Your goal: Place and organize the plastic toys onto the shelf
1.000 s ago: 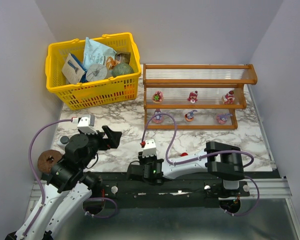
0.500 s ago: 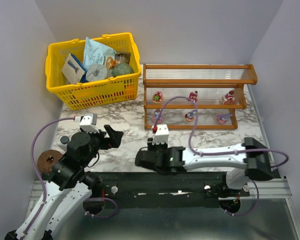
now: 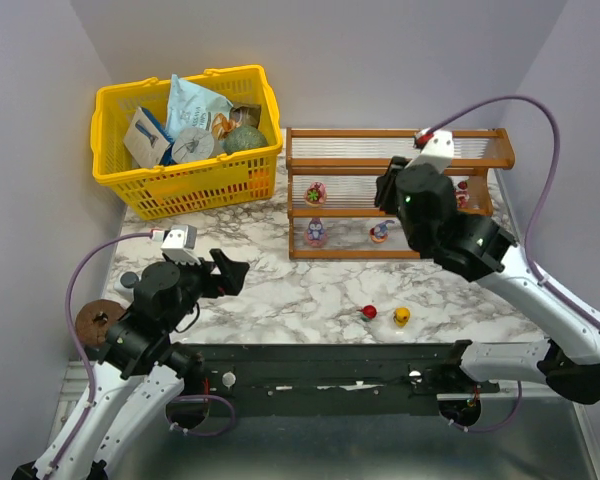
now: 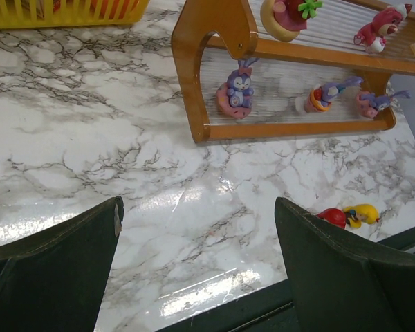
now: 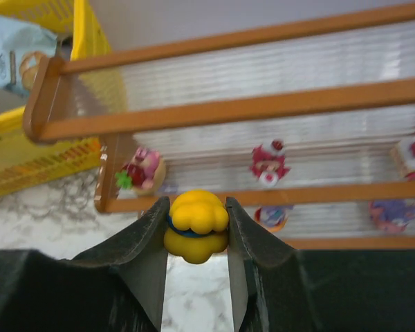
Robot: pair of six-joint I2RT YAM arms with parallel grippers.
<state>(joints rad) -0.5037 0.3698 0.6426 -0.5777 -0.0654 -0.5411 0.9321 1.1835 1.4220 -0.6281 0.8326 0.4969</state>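
Note:
The shelf (image 3: 395, 133) stands at the back right, also in the left wrist view (image 4: 214, 28) and the right wrist view (image 5: 249, 107). My right gripper (image 5: 197, 207) hangs in front of it at middle-tier height, shut on a yellow toy (image 5: 197, 225) with a blue band. On the middle tier stand a pink toy (image 5: 144, 171) and two red ones (image 5: 268, 164). Purple toys (image 4: 236, 93) sit on the bottom tier. A red toy (image 3: 369, 312) and a yellow toy (image 3: 402, 317) lie on the table near the front edge. My left gripper (image 4: 197, 207) is open over bare marble.
A yellow basket (image 3: 180, 185) full of packets and jars stands at the back left, close to the shelf's left end. A brown disc (image 3: 98, 322) and a small dark object (image 3: 128, 280) lie by the left arm. Walls close both sides.
My right arm has swung up from low at the near edge to the front of the shelf, carrying the yellow toy. The left arm has barely moved.

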